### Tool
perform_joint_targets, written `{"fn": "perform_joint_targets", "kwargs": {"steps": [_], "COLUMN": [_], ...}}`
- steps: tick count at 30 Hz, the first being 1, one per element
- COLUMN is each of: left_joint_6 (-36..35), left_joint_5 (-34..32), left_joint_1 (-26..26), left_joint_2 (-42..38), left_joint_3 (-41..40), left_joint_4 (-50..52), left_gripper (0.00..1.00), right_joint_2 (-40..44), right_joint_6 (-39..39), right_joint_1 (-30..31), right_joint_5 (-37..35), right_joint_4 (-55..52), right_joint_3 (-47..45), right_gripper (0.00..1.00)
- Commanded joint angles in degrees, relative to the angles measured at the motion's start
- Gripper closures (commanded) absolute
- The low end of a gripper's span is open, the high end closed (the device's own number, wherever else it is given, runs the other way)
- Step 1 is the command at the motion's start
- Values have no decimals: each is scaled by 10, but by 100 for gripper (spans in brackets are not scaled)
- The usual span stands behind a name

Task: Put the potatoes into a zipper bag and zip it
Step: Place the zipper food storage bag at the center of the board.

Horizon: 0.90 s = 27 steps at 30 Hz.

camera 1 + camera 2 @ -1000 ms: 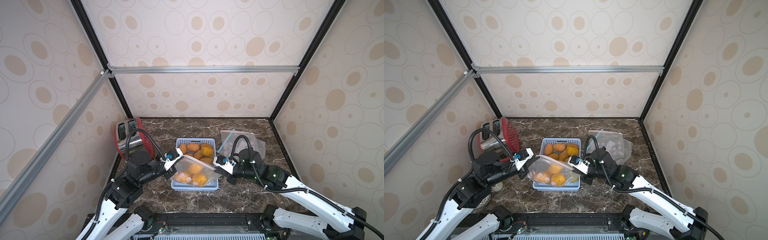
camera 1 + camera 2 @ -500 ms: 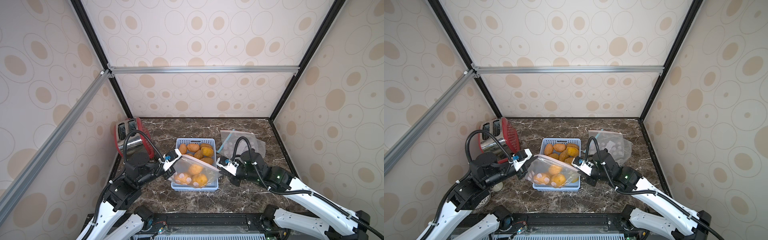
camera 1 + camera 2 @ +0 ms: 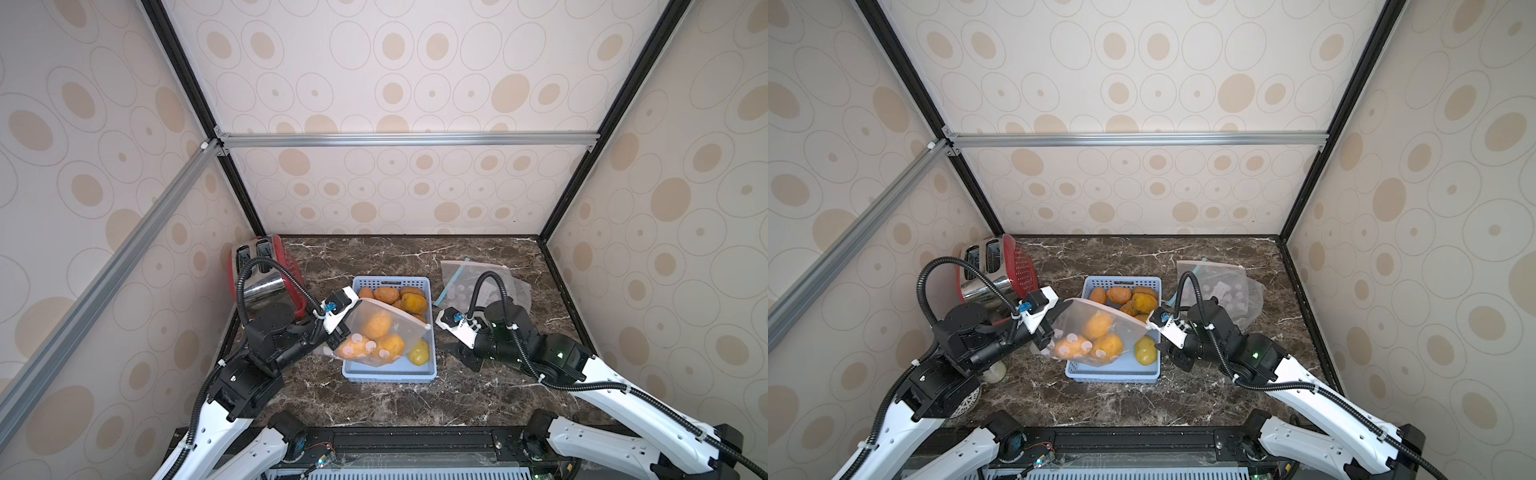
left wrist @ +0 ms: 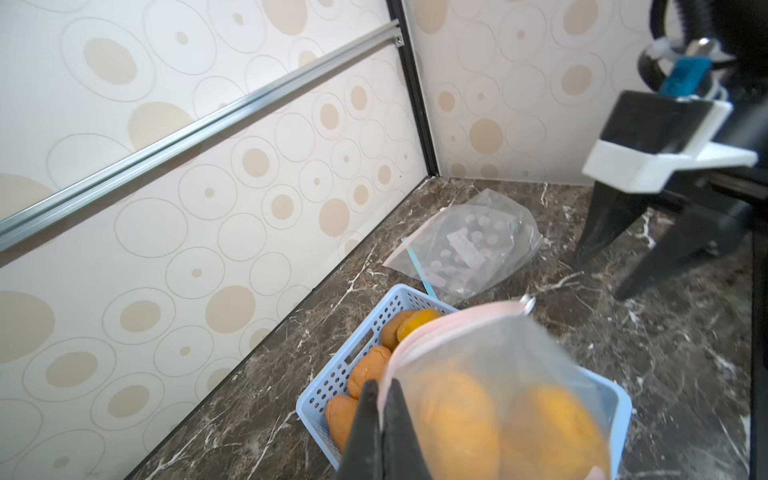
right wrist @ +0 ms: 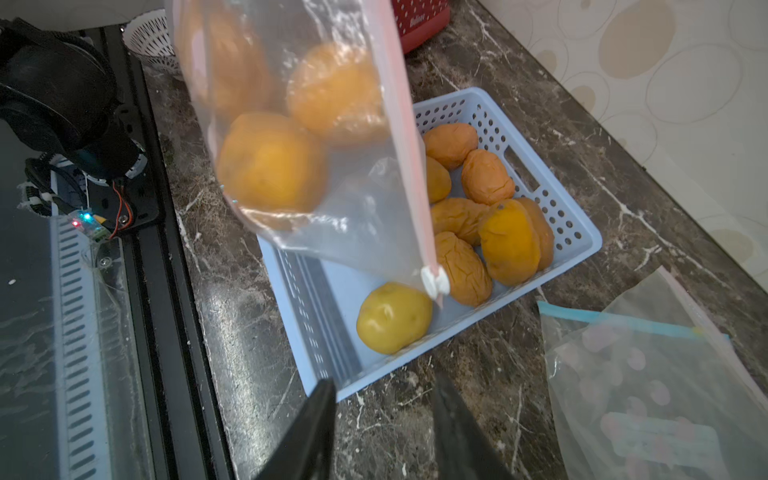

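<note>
Clear plastic, a zipper bag (image 3: 386, 332) with several orange potatoes (image 3: 376, 325) inside, hangs tilted over the blue basket (image 3: 390, 376) in both top views. My left tool (image 3: 340, 332) pinches it at one corner, its arm reaching in low from beside the red toaster (image 3: 266, 276). My right tool (image 3: 1177, 358) sits just beside the basket's other side, clear of the bag, its arm stretched low over the marble worktop (image 3: 374, 399); from up here I cannot judge its jaws. More potatoes lie loose at the basket's far end, with a yellow one (image 3: 1145, 350) nearer the front. The left wrist view shows what the overhead hides: two black fingers (image 4: 370, 419) pressed together on the bag's edge, and beyond the basket the right tool's fingers standing apart with nothing between them. In the right wrist view the pink zip strip ends in a white slider (image 5: 434, 282) at the bag's lowest corner, just over the yellow potato, and spare bags (image 5: 648, 395) lie flat beside the basket.
</note>
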<state>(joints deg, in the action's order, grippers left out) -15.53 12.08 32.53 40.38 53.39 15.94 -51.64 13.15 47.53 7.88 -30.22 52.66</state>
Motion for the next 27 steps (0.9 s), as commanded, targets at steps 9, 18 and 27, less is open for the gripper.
{"fn": "perform_joint_targets", "kwargs": {"steps": [9, 18, 27], "left_joint_6": [-56, -234, -123], "left_joint_5": [-307, -334, -349], "left_joint_1": [-6, -105, -185], "left_joint_2": [143, 342, 376], "left_joint_3": [33, -68, -173], "left_joint_4": [-323, -658, -823], "left_gripper": [100, 100, 100], "right_joint_2": [-7, -15, 30], "right_joint_6": [-26, -55, -54], "right_joint_1": [-1, -1, -1], "right_joint_5": [10, 45, 23], "right_joint_4": [86, 54, 46], "right_joint_3": [-11, -22, -60], "right_gripper": [53, 55, 55]}}
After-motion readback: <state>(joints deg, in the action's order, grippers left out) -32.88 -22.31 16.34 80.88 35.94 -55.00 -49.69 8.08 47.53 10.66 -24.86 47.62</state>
